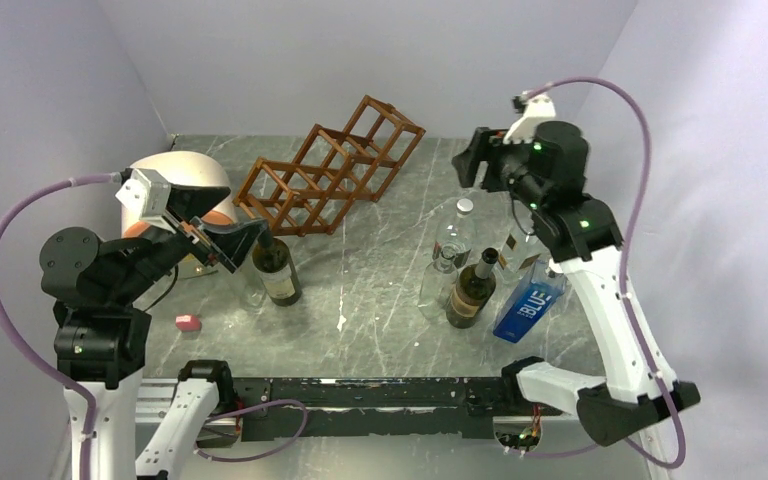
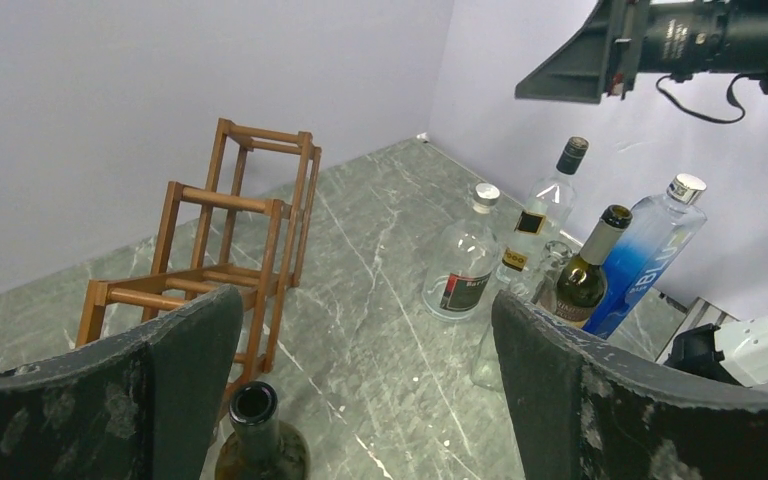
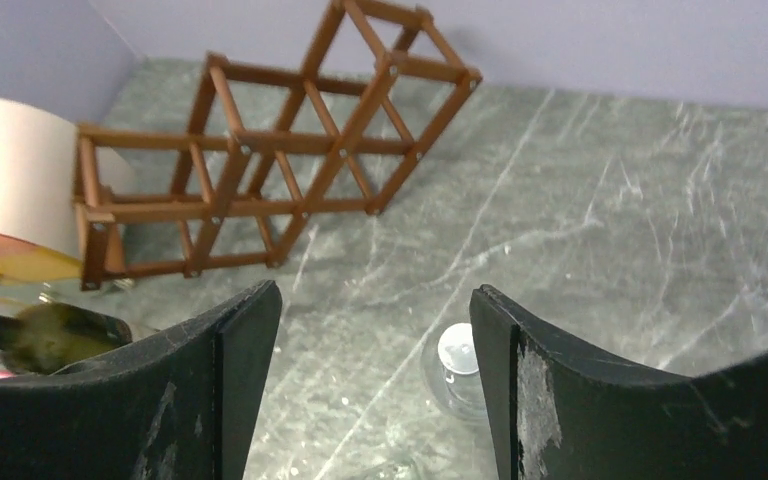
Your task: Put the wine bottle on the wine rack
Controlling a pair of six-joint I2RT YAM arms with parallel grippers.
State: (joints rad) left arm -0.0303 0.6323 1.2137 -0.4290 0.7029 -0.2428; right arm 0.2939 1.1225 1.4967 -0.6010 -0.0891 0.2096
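Note:
A dark green wine bottle (image 1: 278,270) with an open mouth stands upright on the marble table, just in front of the reddish-brown wooden wine rack (image 1: 330,170). My left gripper (image 1: 250,238) is open well above the bottle's neck. In the left wrist view the neck (image 2: 253,405) sits just inside the left finger, with the gripper (image 2: 365,300) empty and the rack (image 2: 230,240) behind. My right gripper (image 1: 470,160) is open and empty, held high at the back right. Its view (image 3: 372,295) looks down on the rack (image 3: 280,160).
A cream-and-orange cylinder (image 1: 185,180) lies left of the rack. At the right stand a second wine bottle (image 1: 472,290), a clear silver-capped bottle (image 1: 457,232), a clear black-capped bottle (image 1: 520,245), a blue bottle (image 1: 530,300) and a glass (image 1: 438,280). A pink eraser (image 1: 188,321) lies at the front left.

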